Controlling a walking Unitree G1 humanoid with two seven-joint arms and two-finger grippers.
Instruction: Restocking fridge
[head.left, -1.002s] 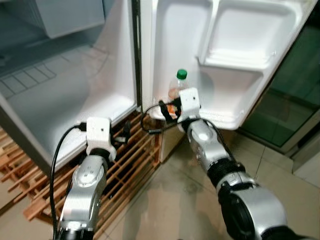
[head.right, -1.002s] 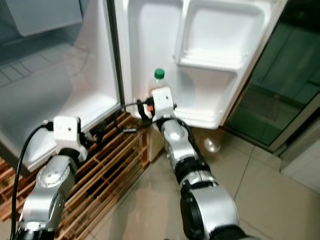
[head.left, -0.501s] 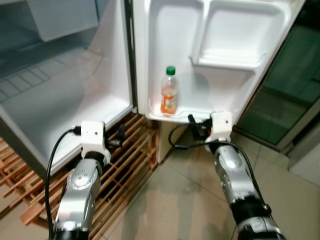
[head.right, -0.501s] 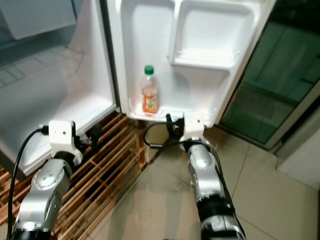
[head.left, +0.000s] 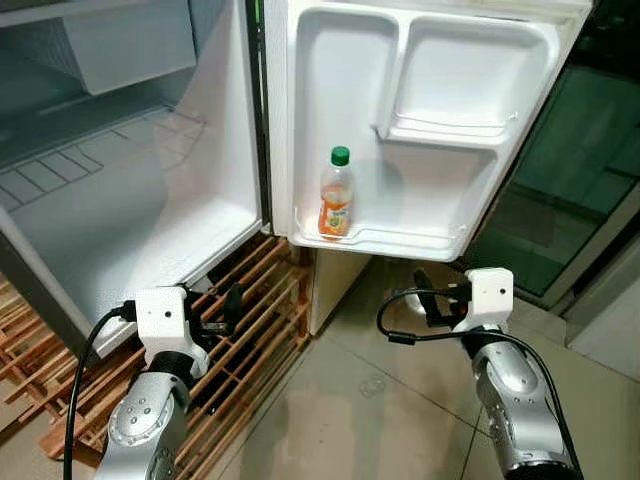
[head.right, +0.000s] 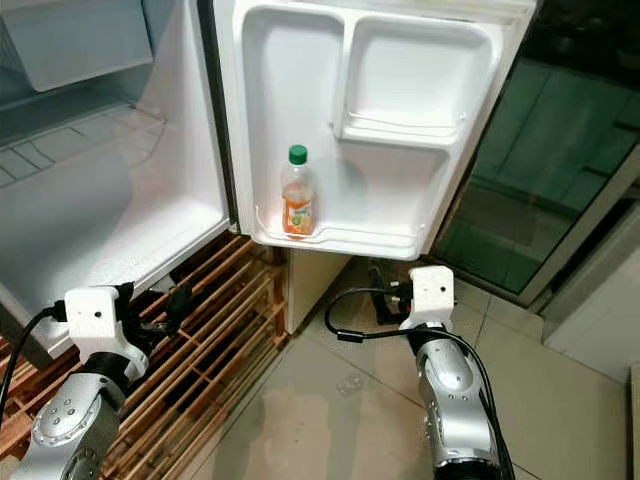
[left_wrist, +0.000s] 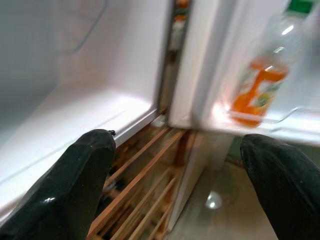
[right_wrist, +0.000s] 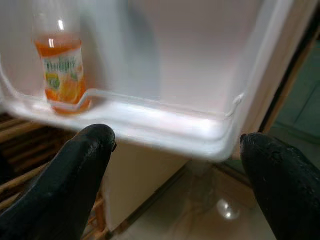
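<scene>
An orange juice bottle (head.left: 336, 195) with a green cap stands upright at the left end of the lower shelf (head.left: 405, 242) of the open fridge door. My right gripper (head.left: 430, 298) hangs below and to the right of that shelf, over the floor. It is open with nothing between its fingers; the right wrist view looks up at the bottle (right_wrist: 60, 75) and the shelf rim (right_wrist: 165, 120). My left gripper (head.left: 226, 302) is open and low over the wooden slats, in front of the fridge's bottom edge. The left wrist view catches the bottle (left_wrist: 257, 75) too.
The fridge body (head.left: 120, 200) stands open on the left, raised on a wooden slatted pallet (head.left: 255, 330). A smaller upper door shelf (head.left: 450, 125) sits above the bottle's shelf. Dark glass panels (head.left: 570, 170) lie to the right. Tiled floor (head.left: 350, 410) lies between my arms.
My right gripper let go of the bottle, then pulled back down and right, away from the door shelf. The bottle stays standing there. My left arm has shifted slightly.
</scene>
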